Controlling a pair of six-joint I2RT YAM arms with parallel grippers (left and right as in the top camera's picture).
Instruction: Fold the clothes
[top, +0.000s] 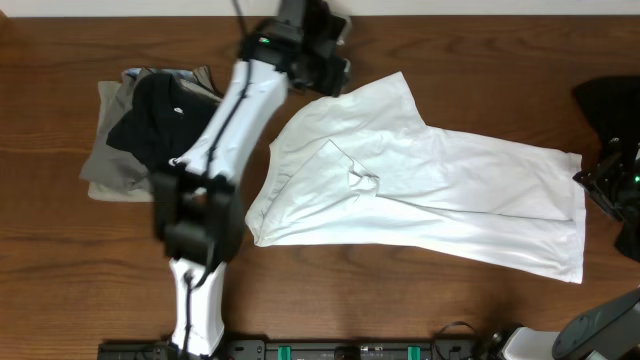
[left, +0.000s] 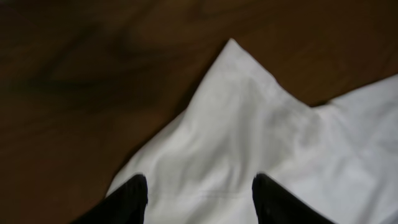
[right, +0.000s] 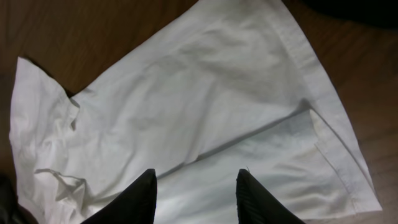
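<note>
White T-shirt (top: 430, 190) laid out, left claw (left: 199, 190) above its pointed corner

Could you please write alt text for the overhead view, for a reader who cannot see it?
A white T-shirt lies partly folded across a wooden table. The left gripper hovers near its far corner, and a stack of darker clothes sits to the left.

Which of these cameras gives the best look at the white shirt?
The overhead view: the whole white T-shirt lies spread out there. The left wrist view shows only one pointed corner of it; the right wrist view shows a larger part, cut off at the frame's bottom edge.
</note>
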